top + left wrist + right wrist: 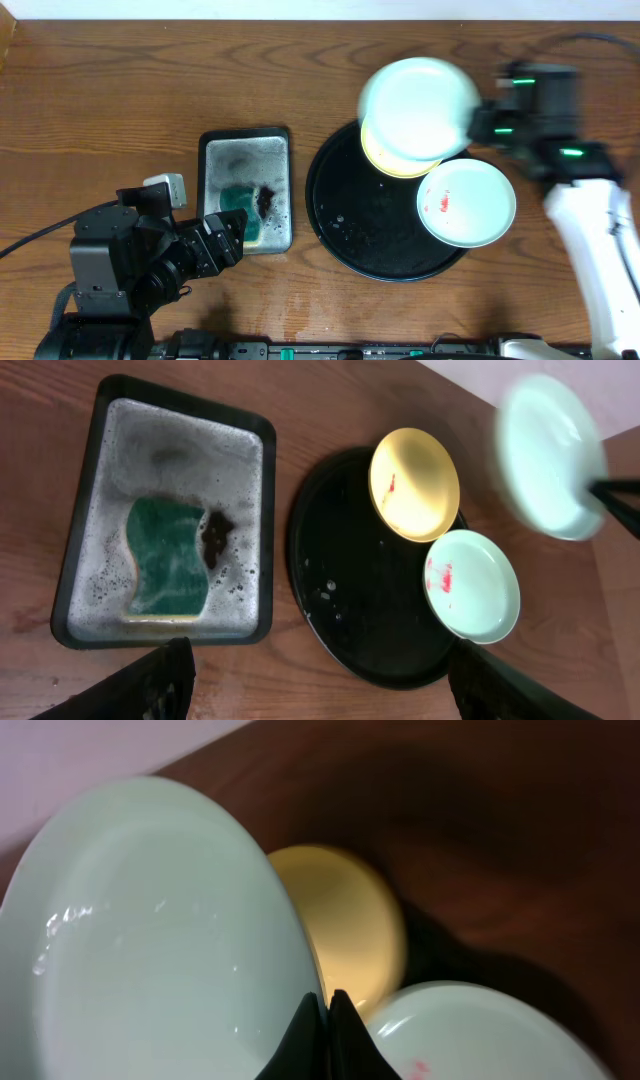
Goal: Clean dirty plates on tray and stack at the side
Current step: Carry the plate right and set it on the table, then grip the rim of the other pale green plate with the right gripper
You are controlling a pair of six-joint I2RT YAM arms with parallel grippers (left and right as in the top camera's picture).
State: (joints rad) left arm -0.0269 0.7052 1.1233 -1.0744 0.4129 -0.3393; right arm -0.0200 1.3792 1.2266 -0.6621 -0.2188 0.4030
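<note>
Plates [470, 585] all lie right of centre. At the far left, the left gripper [228, 238] hovers with its jaws spread wide, holding nothing, just beside a small dark pan [245, 133] with a green sponge [168, 560] lying in foam. Next, the tray [360, 230] carries the yellow plate [415, 482] at its 1 o'clock edge and a red-smeared mint plate [466, 203] at 3 o'clock. The right gripper [325, 1020] pinches the rim of a second mint plate [420, 108], lifted over the yellow one

Three plates [420, 108] [466, 202] [392, 160]; one tray [370, 225] — one sponge [238, 200]
</note>
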